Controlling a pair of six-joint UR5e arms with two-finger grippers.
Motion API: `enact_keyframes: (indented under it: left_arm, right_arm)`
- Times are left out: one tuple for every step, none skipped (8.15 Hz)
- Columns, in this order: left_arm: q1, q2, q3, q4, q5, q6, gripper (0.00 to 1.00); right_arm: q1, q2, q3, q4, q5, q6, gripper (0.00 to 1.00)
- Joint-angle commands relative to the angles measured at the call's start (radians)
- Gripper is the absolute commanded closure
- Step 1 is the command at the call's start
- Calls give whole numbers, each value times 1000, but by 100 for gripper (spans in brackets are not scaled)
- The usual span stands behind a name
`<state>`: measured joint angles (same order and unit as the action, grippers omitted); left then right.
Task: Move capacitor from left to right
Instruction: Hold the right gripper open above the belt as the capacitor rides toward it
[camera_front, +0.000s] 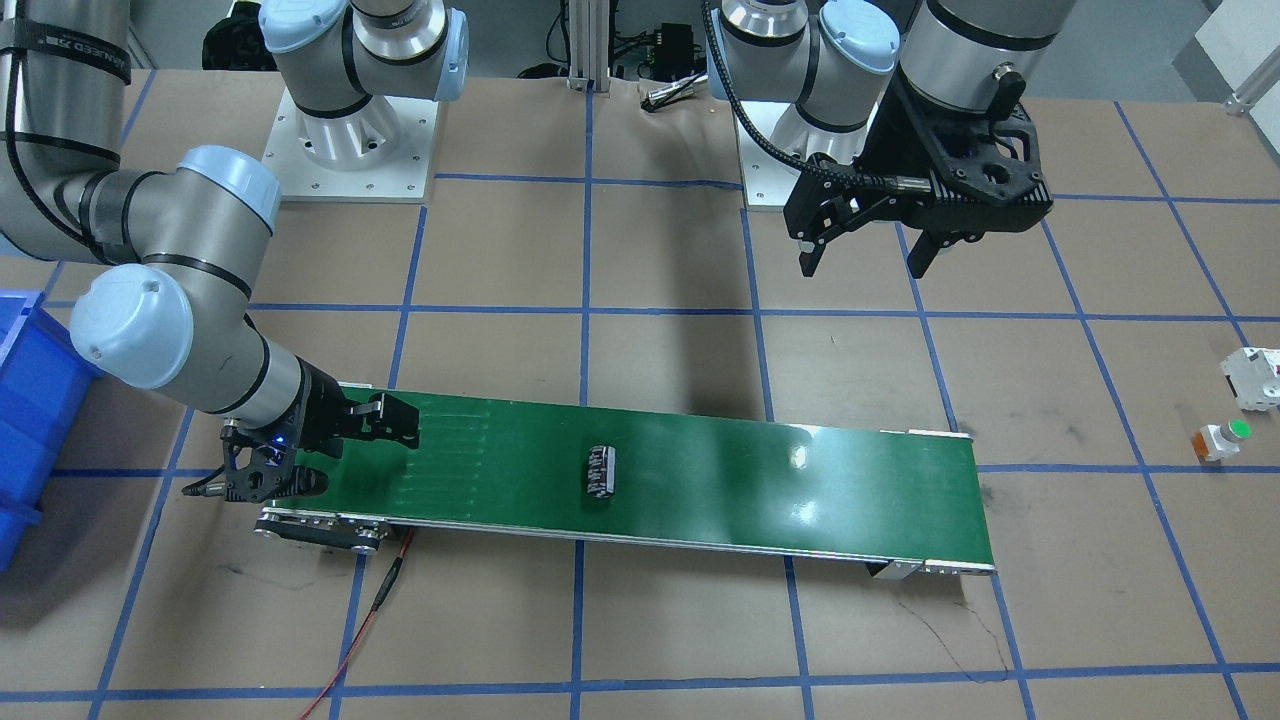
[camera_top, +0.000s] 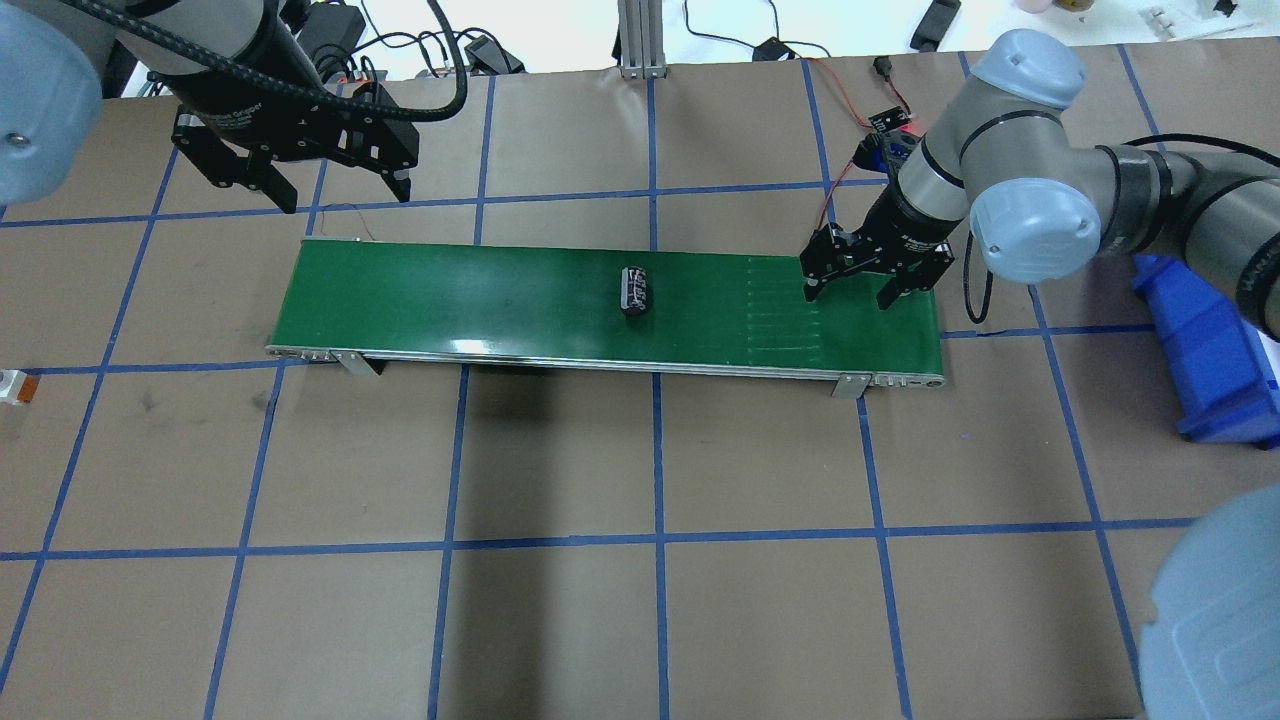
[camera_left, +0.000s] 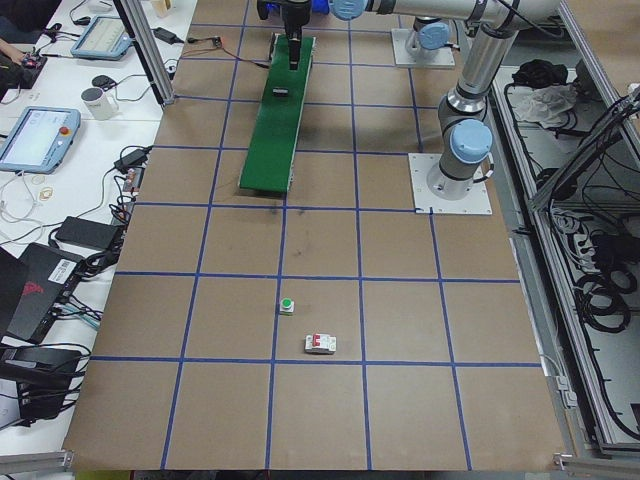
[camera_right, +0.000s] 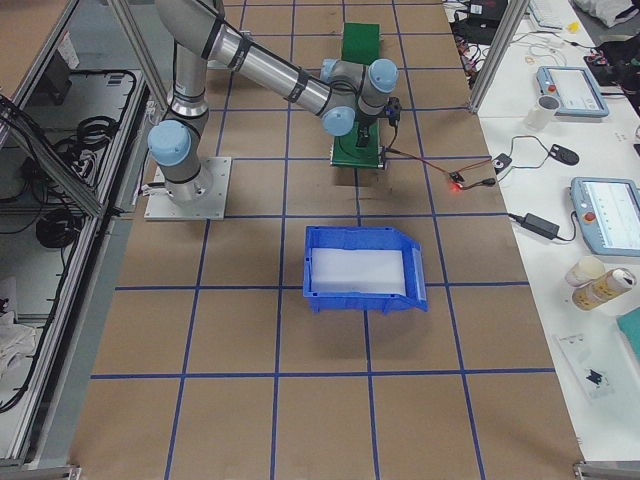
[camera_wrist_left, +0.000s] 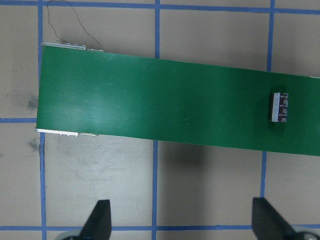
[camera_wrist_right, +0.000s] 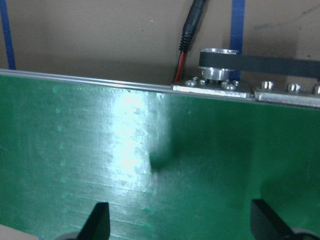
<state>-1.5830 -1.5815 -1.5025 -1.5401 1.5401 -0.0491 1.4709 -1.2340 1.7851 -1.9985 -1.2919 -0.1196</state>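
Note:
The capacitor, a small dark block with silvery ends, lies on its side near the middle of the green conveyor belt. It also shows in the overhead view and at the right of the left wrist view. My left gripper is open and empty, high above the table behind the belt's left end. My right gripper is open and empty, low over the belt's right end, well apart from the capacitor. The right wrist view shows only bare belt between the fingers.
A blue bin stands right of the belt's end. A white breaker block and a green-capped push button sit on the table far to my left. A red cable runs from the belt's motor end.

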Motion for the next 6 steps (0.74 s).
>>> enact_keyframes:
  left_arm:
    - [0,0,-1,0,0,0,0]
    - [0,-2,-1,0,0,-2,0]
    - [0,0,-1,0,0,-2,0]
    - [0,-3,-1,0,0,-2,0]
    - [0,-3,-1,0,0,-2,0]
    - [0,-3,-1,0,0,-2,0]
  right_arm:
    - [0,1,0,-2,5,26,0]
    - [0,1,0,-2,6,23,0]
    - [0,1,0,-2,8,20,0]
    - [0,1,0,-2,8,20,0]
    - [0,1,0,-2,9,20,0]
    - [0,1,0,-2,9,18,0]
